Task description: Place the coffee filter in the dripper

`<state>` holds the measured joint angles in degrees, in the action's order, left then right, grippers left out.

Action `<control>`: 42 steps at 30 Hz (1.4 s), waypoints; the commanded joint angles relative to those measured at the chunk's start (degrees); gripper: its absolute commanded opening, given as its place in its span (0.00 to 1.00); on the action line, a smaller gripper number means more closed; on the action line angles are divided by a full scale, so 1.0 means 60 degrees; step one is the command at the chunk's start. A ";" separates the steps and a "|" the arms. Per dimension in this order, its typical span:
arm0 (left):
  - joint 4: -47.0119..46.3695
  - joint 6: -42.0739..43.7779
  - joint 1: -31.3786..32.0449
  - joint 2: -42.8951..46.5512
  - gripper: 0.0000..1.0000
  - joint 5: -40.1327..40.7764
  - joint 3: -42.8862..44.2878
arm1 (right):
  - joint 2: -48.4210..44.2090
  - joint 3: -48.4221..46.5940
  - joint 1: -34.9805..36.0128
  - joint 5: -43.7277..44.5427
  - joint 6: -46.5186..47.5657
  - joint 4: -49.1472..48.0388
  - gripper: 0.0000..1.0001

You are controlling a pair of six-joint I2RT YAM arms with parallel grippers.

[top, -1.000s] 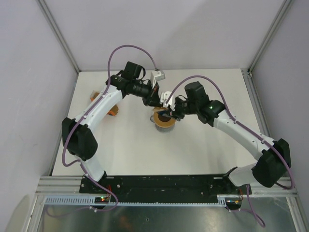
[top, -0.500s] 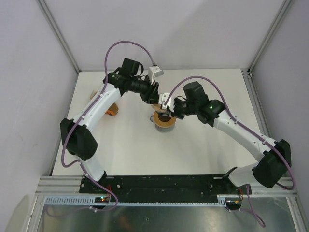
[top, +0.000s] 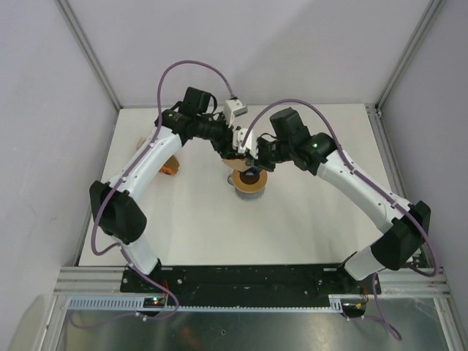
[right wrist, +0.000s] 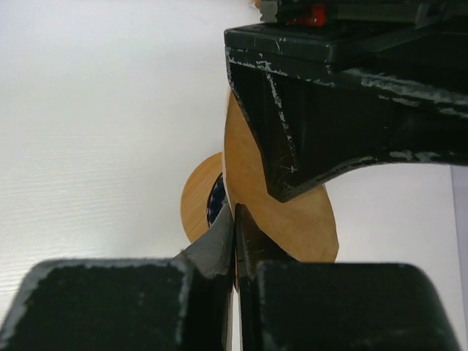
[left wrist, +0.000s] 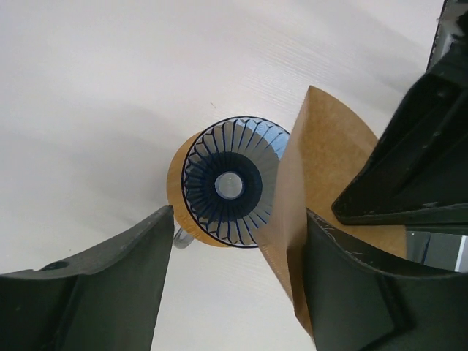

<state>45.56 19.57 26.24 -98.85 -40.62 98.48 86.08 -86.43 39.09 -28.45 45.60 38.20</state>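
The coffee filter (left wrist: pixel 322 157), a flat light-brown paper fan, hangs on edge just above the dripper (left wrist: pixel 230 183). The dripper is a blue ribbed cone seated in a wooden ring (left wrist: pixel 175 191). My right gripper (right wrist: pixel 235 213) is shut on the filter's (right wrist: pixel 296 219) lower edge. My left gripper (left wrist: pixel 238 213) stands open around the filter, which lies against its right finger (left wrist: pixel 365 285). In the top view both grippers, left (top: pixel 238 148) and right (top: pixel 254 157), meet just behind the dripper (top: pixel 249 180).
A grey mug handle (left wrist: pixel 180 238) shows under the wooden ring. An orange box-like holder (top: pixel 170 167) sits at the table's left, partly under the left arm. White table (top: pixel 307 219) spreads in front of and to the right of the dripper.
The left gripper has opened and let go of the filter. The right gripper has shut on the filter's edge, and the right arm has shifted left towards the left gripper.
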 commanded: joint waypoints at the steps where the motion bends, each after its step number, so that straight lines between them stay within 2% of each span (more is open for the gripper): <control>1: -0.0114 0.0472 0.0065 0.0707 0.71 0.0044 0.0217 | 0.0259 -0.0696 0.0180 0.0196 0.0345 0.1167 0.00; 3: -0.0117 0.0528 0.0083 0.0704 0.63 0.0057 0.0196 | 0.0243 -0.0627 0.0300 0.0503 0.0435 0.1238 0.00; 6: -0.0122 0.0561 0.0150 0.0626 0.38 0.0445 0.0209 | 0.0223 -0.0584 0.0398 0.0729 0.0492 0.1321 0.00; 7: -0.0130 0.0561 0.0159 0.0567 0.33 0.0597 0.0233 | 0.0218 -0.0582 0.0406 0.0765 0.0496 0.1352 0.00; 11: -0.0142 0.0509 0.0167 0.0309 0.28 0.1393 0.0605 | 0.0145 -0.0548 0.0436 0.0916 0.0518 0.1406 0.00; 15: -0.0146 0.0426 0.0170 0.0171 0.30 0.1513 0.0844 | 0.0052 -0.0480 0.0439 0.1048 0.0561 0.1423 0.00; 17: -0.0143 0.0403 0.0168 0.0182 0.35 0.1340 0.0913 | 0.0023 -0.0423 0.0431 0.1111 0.0603 0.1415 0.00; 22: -0.0118 0.0310 0.0168 0.0480 0.54 0.0476 0.0714 | 0.0085 -0.0461 0.0433 0.1239 0.0746 0.1348 0.00; 30: 0.0053 0.0253 0.0143 0.0915 0.68 -0.0752 0.0227 | 0.0443 -0.0851 0.0320 0.1257 0.0937 0.1547 0.00; 38: 0.0421 0.0637 -0.0280 0.1127 0.76 -0.2929 -0.0001 | -0.0350 -0.0107 -0.0195 -0.0238 0.0747 0.0712 0.00; 42: 0.0429 0.0922 -0.0113 0.1164 0.76 -0.2594 -0.0083 | -0.0457 0.0040 -0.0394 -0.0774 0.0644 0.0494 0.00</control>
<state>47.70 22.57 24.93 -94.70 -53.06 98.50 85.97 -86.70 37.89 -27.92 50.52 44.42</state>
